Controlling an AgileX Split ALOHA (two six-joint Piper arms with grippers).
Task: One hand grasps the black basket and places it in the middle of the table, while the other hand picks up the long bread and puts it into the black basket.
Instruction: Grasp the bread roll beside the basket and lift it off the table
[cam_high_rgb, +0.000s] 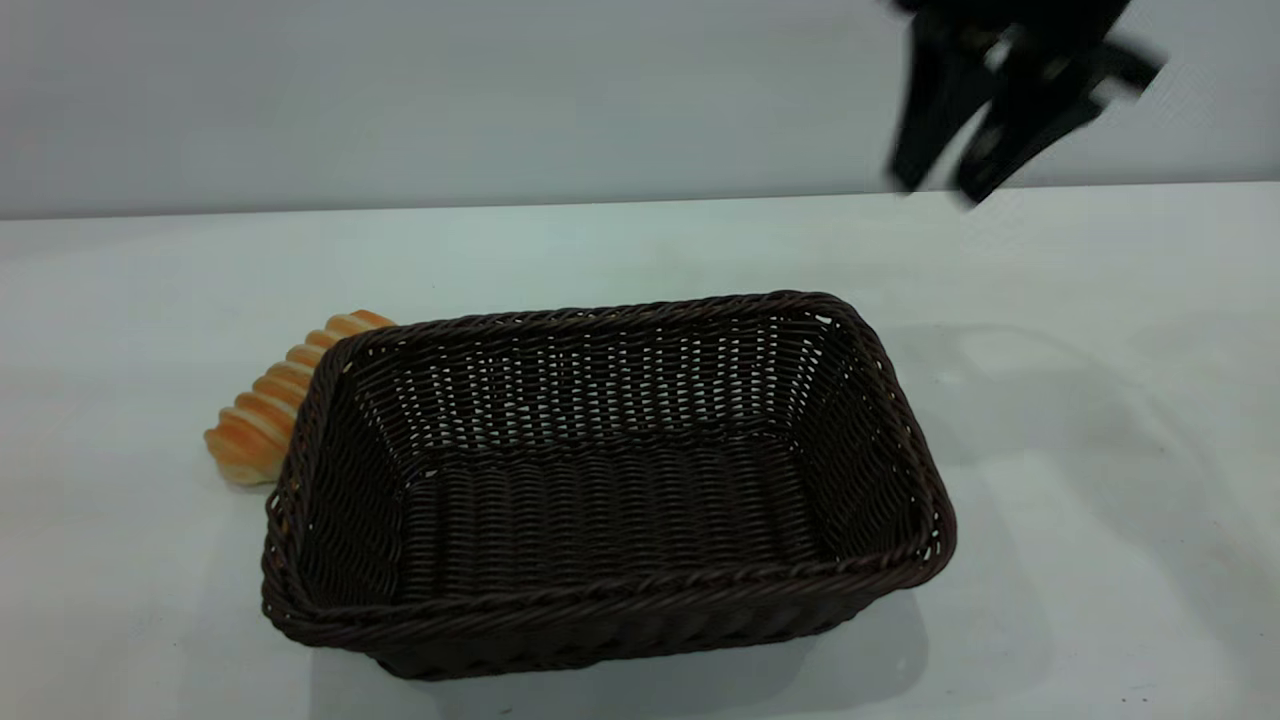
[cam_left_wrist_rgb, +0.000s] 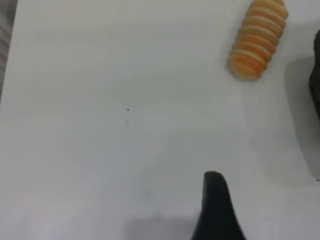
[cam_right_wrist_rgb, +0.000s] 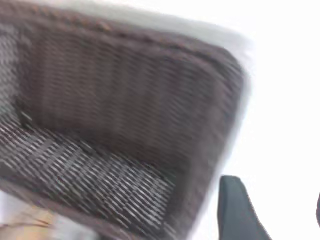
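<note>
The black basket (cam_high_rgb: 620, 588) stands empty in the middle of the table (cam_high_rgb: 1080, 500). The long bread (cam_high_rgb: 262, 412) lies on the table just behind the basket's left far corner, partly hidden by the rim. My right gripper (cam_high_rgb: 938, 188) is open and empty, raised high above the table behind the basket's right end. In the right wrist view the right gripper (cam_right_wrist_rgb: 277, 200) hangs beside the basket's end wall (cam_right_wrist_rgb: 130, 100). My left gripper (cam_left_wrist_rgb: 267, 200) is out of the exterior view; one finger (cam_left_wrist_rgb: 215, 210) shows over bare table, open and empty, well short of the bread (cam_left_wrist_rgb: 257, 40).
A grey wall (cam_high_rgb: 400, 100) runs behind the table's far edge. A dark edge of the basket (cam_left_wrist_rgb: 316, 75) shows beside the bread in the left wrist view. A table edge (cam_left_wrist_rgb: 6, 60) shows in that view too.
</note>
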